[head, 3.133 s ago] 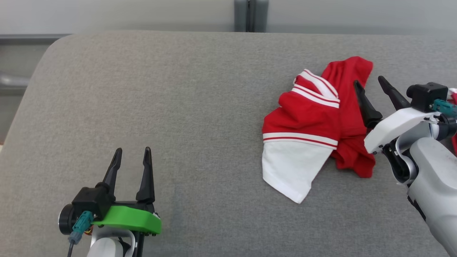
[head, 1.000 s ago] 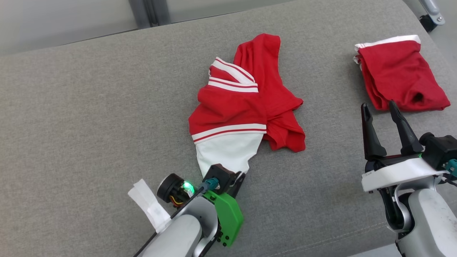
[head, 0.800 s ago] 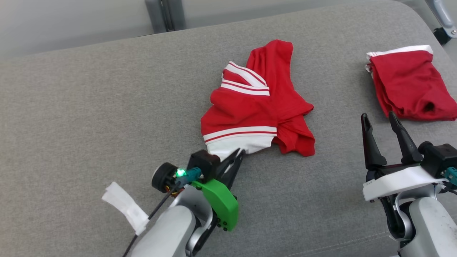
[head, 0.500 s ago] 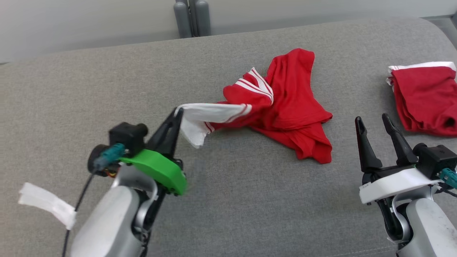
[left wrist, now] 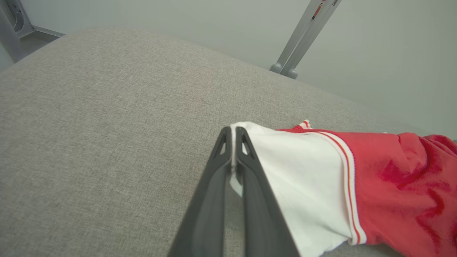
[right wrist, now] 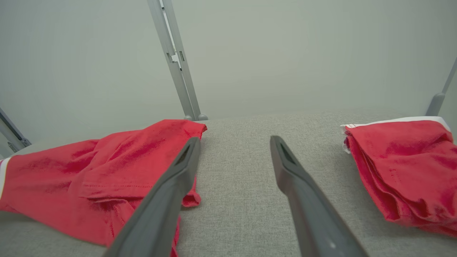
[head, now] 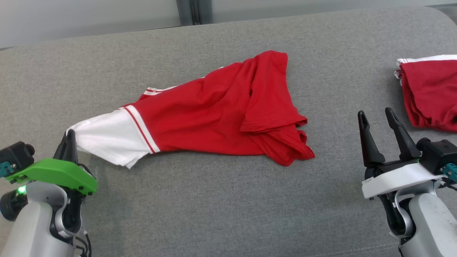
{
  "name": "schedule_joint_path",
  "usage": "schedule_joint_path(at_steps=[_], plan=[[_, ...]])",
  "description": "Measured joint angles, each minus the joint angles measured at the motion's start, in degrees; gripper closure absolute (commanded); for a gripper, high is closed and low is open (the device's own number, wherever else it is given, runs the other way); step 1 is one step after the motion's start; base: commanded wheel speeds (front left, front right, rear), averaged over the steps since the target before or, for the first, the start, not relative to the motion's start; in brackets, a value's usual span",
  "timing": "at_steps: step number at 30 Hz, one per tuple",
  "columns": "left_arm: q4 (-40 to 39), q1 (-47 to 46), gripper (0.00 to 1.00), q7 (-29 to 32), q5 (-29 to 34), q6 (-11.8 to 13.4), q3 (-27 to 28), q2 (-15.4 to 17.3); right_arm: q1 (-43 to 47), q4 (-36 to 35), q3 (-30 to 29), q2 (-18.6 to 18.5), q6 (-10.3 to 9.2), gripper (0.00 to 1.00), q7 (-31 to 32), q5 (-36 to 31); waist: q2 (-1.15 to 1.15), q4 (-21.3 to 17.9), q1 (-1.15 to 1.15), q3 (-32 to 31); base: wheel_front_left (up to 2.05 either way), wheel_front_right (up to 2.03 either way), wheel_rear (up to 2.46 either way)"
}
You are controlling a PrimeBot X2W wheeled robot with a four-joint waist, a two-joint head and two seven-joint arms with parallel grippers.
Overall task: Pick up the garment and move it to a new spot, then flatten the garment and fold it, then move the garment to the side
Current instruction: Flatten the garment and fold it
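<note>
l gripper [head: 70,135] clamped on garment [head: 214,110]

jaws pressed shut on garment's white end. rest of cloth runs off to its right, flat on grey cushion [head: 214,200]. r gripper [head: 375,112] jaws wide apart, empty; garment's red hem just left of it, folded red piece [head: 428,92] ahead-right.
</note>
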Motion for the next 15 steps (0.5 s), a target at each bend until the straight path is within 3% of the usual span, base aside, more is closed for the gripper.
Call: schedule_joint_path(at_steps=[5,6,7,8,15], plan=[[2.65,2.24,1.0,-0.68,-1.03,-0.83,0.15,-0.08,0.02,0.15,-0.22,-0.19,0.0,0.0,0.0,0.14,0.0,-0.44,0.0,0.49,0.0,0.0,0.0],[2.96,2.55,0.91,-1.18,-1.02,-1.16,-0.21,-0.46,0.04,0.23,-0.34,-0.21,0.0,0.0,0.0,0.14,0.0,-0.39,0.0,0.47,0.0,0.0,0.0],[3.24,2.69,0.36,-1.6,-1.0,-1.44,-0.57,-0.96,0.07,0.32,-0.46,-0.21,0.0,0.0,0.0,0.14,0.0,-0.29,0.0,0.4,0.0,0.0,0.0],[3.48,2.79,0.0,-1.82,-0.75,-1.65,-0.96,-1.24,0.07,0.4,-0.45,-0.19,0.0,0.0,0.0,0.14,0.0,-0.19,0.0,0.31,0.0,0.0,0.0],[3.61,4.41,0.0,-5.12,1.74,-1.94,-2.72,-1.75,0.3,1.02,0.07,-0.11,0.0,0.0,0.0,0.15,0.0,0.82,0.0,-1.16,0.0,0.0,0.0]])
